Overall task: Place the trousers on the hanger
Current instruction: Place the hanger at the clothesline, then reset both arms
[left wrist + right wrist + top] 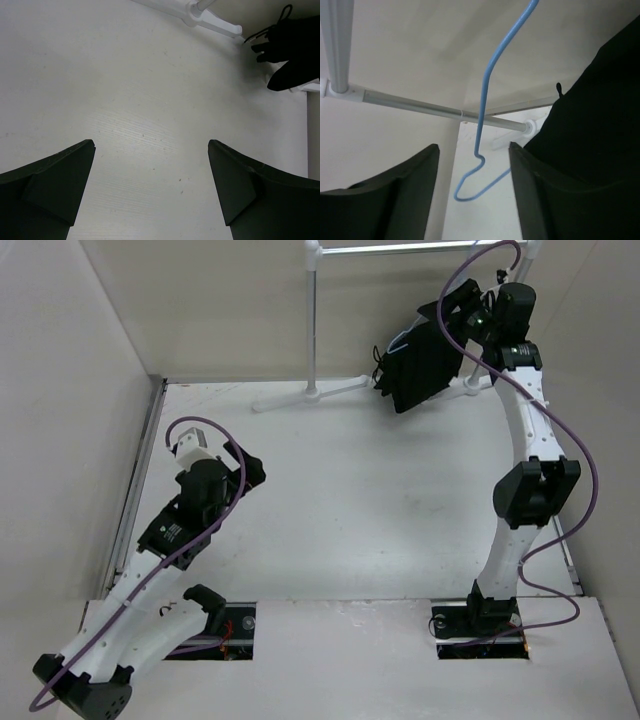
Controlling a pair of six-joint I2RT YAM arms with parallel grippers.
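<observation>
Blue wire hanger point(483, 100) slants steeply, its bent end lowermost.

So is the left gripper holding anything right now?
No, the left gripper hangs open above the white table, with nothing between its fingers.

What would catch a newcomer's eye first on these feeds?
The black trousers hang bunched at the far right beside the white rack, where the right arm reaches up. In the right wrist view, a thin blue wire hanger shows in the gap of the open right gripper. The left gripper hovers open over the white table, near left.
</observation>
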